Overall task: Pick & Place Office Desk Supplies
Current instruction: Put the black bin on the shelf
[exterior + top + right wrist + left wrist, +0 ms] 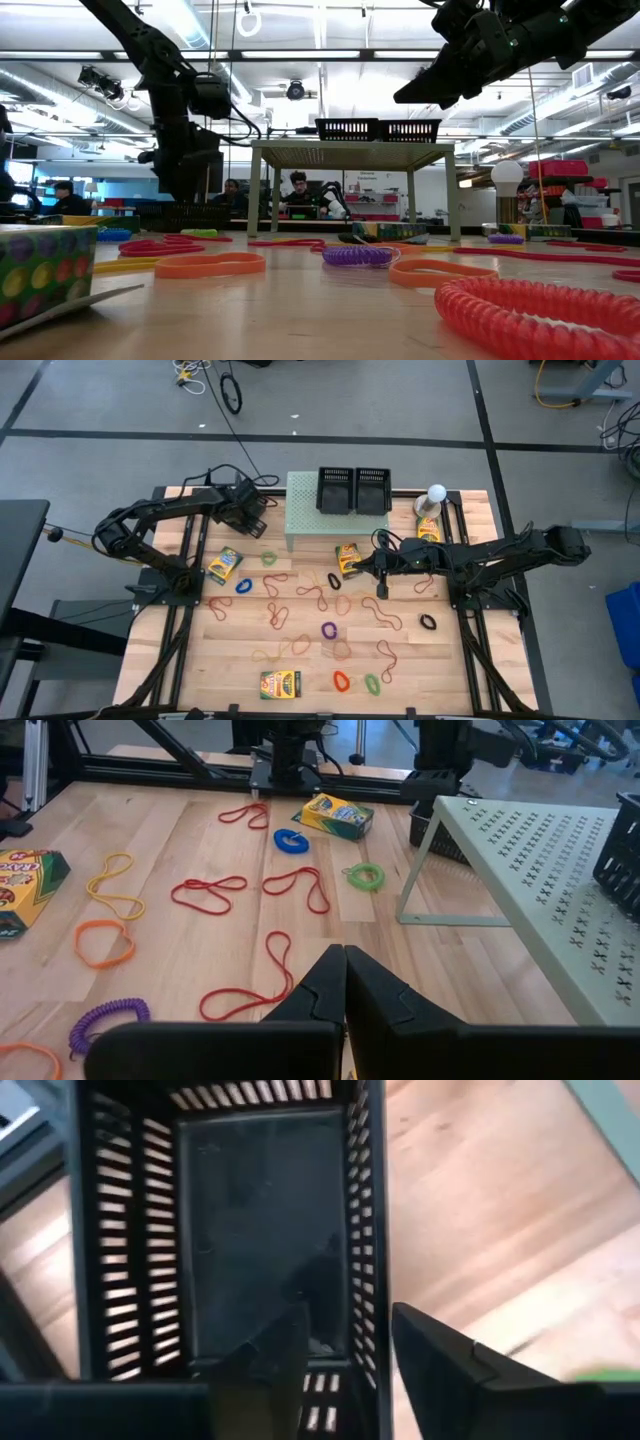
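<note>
1. the left end effector (pixel 252 520) sits at 10 o'clock on the counter (pixel 230 660), beside the stand (pixel 310 520); from above its fingers are hard to make out.
2. its wrist view shows the fingers (pixel 440 1370) parted over a black basket (pixel 260 1230), holding nothing.
3. the right end effector (pixel 381 588) hovers near centre, fingers (pixel 385 995) pressed together, empty.
4. bands (pixel 300 595) and boxes (pixel 224 565) lie scattered from centre to 6 o'clock; one box (pixel 40 270) is cut off in the low view.
</note>
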{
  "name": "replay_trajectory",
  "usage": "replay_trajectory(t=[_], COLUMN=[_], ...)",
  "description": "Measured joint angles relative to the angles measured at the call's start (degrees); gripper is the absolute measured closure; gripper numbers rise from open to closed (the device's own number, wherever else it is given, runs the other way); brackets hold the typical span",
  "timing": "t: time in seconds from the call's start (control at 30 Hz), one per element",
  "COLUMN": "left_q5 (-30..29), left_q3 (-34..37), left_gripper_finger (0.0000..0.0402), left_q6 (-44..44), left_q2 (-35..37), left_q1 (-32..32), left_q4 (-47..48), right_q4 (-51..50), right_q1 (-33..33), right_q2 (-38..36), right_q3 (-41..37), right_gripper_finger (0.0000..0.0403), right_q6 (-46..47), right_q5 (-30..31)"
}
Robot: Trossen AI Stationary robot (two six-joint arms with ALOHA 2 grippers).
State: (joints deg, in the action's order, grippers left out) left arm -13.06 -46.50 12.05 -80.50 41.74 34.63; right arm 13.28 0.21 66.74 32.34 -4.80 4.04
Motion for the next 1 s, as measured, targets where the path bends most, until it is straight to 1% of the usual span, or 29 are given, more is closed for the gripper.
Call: replay_trajectory(t=[0.2,0.27,0.37,0.5,0.67,0.87,1.0], left_q5=[0.3,0.7,0.5,0.2,1.0,1.1,1.1], left_q3=[0.0,0.0,0.0,-1.2,-5.2,-12.6,-17.7], left_gripper_finger=[0.0334,0.0353,0.037,0.0381,0.0383,0.0384,0.0385], left_q6=[1.7,2.1,2.2,3.4,6.2,9.8,12.1], left_q2=[-0.9,-1.5,-1.8,-1.3,0.8,2.9,3.8], left_q1=[0.0,0.0,0.0,0.0,0.0,-0.2,-0.2], left_q4=[-0.2,-0.1,-0.2,1.8,5.4,9.5,9.7], right_q4=[0.0,0.0,0.0,0.0,0.0,0.0,0.0], right_q1=[0.0,0.0,0.0,0.0,0.0,0.0,0.0], right_q2=[0.0,0.0,0.0,0.0,0.0,0.0,0.0], right_q3=[0.0,0.0,0.0,0.0,0.0,0.0,0.0], right_gripper_finger=[0.0396,0.0396,0.0396,0.0396,0.0396,0.0396,0.0396], right_q6=[-0.2,-0.4,-0.5,-0.6,-1.1,-1.1,-1.1], right_q5=[0.0,-0.3,-0.9,-1.1,-1.4,-1.4,-1.5])
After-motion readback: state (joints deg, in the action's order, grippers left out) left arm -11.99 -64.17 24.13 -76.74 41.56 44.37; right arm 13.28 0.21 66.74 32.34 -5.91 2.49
